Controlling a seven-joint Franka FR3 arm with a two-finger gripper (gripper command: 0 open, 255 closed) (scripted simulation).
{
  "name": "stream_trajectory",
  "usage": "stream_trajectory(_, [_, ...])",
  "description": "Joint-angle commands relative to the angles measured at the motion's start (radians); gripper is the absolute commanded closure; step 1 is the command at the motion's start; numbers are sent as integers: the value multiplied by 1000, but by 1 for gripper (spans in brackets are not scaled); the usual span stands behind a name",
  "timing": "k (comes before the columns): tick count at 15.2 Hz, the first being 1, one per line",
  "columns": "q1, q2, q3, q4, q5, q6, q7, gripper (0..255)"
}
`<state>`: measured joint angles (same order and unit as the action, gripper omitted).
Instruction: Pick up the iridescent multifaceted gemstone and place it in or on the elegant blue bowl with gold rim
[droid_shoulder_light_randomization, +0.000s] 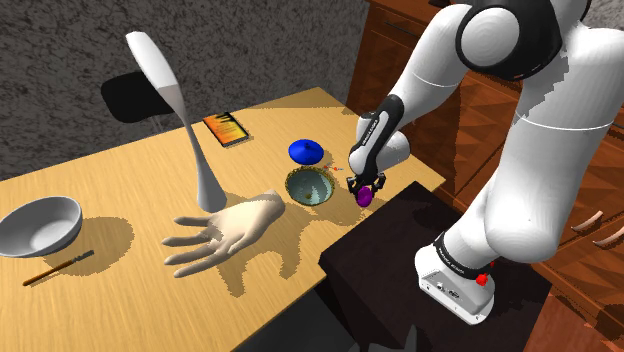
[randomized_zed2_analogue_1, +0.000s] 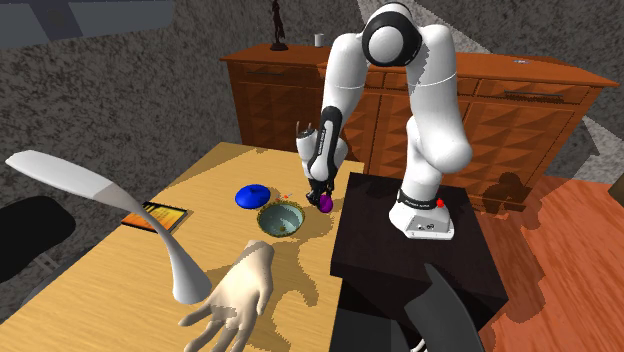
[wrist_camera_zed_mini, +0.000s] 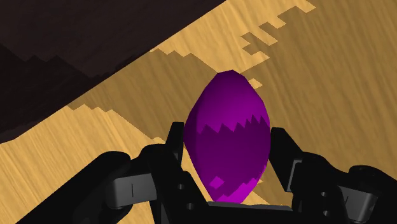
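Note:
A purple faceted gemstone (wrist_camera_zed_mini: 229, 137) sits clasped between my black fingers (wrist_camera_zed_mini: 175, 149) in the wrist view. In the shoulder view my gripper (droid_shoulder_light_randomization: 365, 190) is shut on the gemstone (droid_shoulder_light_randomization: 365, 197) a little above the wooden table (droid_shoulder_light_randomization: 120, 180), just to the right of the bowl (droid_shoulder_light_randomization: 309, 186). That bowl is small, with a gold rim and a greenish inside. The second exterior view shows the gripper (randomized_zed2_analogue_1: 321, 196) holding the gemstone (randomized_zed2_analogue_1: 324, 201) right of the bowl (randomized_zed2_analogue_1: 281, 219).
A blue rounded object (droid_shoulder_light_randomization: 305, 151) lies behind the bowl. A large pale hand model (droid_shoulder_light_randomization: 225, 233), a tall white curved piece (droid_shoulder_light_randomization: 180, 110), an orange card (droid_shoulder_light_randomization: 225, 130), a grey bowl (droid_shoulder_light_randomization: 40, 225) and a pencil (droid_shoulder_light_randomization: 58, 267) share the table. The dark stand (droid_shoulder_light_randomization: 400, 260) sits beside the table's edge.

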<state>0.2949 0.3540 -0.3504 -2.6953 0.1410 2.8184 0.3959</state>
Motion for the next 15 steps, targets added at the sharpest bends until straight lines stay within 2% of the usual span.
stream_trajectory(1, [0, 0, 0, 0, 0, 0, 0, 255])
stream_trajectory(6, [45, -77, -60, -20, -58, -56, 38, 255])
stream_trajectory(15, [105, -261, -163, -47, -227, -199, 148, 255])
